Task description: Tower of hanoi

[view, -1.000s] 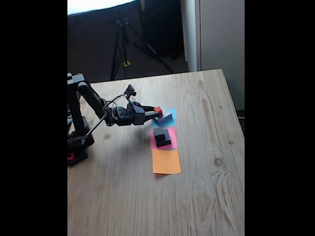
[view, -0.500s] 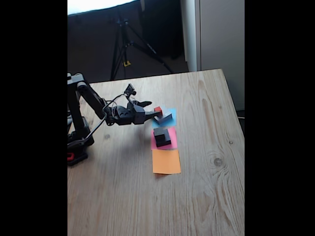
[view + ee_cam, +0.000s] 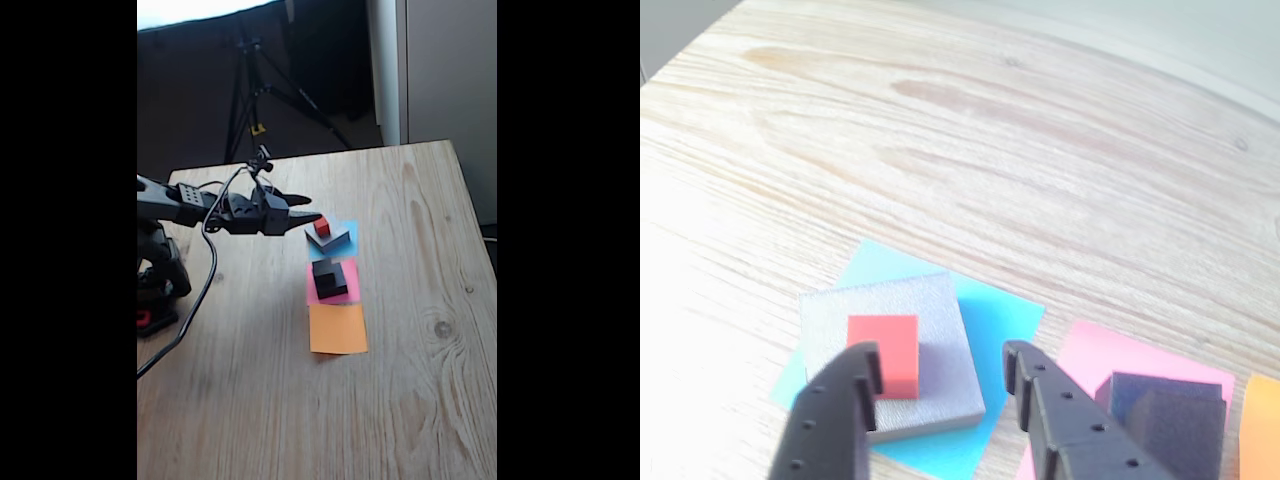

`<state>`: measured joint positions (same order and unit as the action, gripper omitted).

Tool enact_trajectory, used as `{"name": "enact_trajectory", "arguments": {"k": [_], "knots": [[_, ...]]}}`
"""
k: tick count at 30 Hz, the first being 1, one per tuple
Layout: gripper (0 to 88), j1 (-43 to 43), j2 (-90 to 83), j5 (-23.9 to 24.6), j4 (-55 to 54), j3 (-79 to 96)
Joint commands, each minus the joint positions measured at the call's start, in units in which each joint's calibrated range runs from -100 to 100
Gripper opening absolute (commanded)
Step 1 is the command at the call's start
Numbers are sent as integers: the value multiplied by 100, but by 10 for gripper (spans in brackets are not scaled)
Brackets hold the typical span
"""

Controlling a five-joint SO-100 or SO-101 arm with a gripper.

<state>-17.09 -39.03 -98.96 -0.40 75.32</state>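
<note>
Nearest in the wrist view: gripper (image 3: pixel 940 385), jaws spread and holding nothing, raised above the blocks rather than down among them. Just beyond the fingertips, tiny red cube (image 3: pixel 883 355) sitting on the large flat grey block (image 3: pixel 895 355), off-centre toward the left edge; grey block askew on the blue paper square (image 3: pixel 995 318), probably one of three peg spots. To the right, small black cube (image 3: pixel 1148 397) stacked on the medium black block (image 3: pixel 1180 430), both on the pink paper square (image 3: pixel 1105 352). Orange paper square (image 3: pixel 338 328) bare in the fixed view, likely the free spot. Red on grey: legal smallest-on-largest placement. Farthest: wooden table (image 3: pixel 1040 130).
</note>
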Motion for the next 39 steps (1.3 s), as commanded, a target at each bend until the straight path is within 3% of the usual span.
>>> {"name": "enact_trajectory", "arguments": {"k": [1, 3, 9, 13, 18, 22, 26, 31, 39], "knots": [[4, 142, -1214, -104, 1736, -641], [4, 234, -1502, -104, 2675, -1168], [4, 652, -1441, 682, 5289, -3732], [4, 1086, -972, 949, 6770, -5759], [4, 1755, -389, 1016, 8033, -7977], [4, 2223, -41, 765, 9028, -9459], [6, 2532, 194, 431, 9716, -10432], [12, 2674, 194, 481, 10040, -10759], [16, 2766, -396, -4, 9765, -9404]]}}
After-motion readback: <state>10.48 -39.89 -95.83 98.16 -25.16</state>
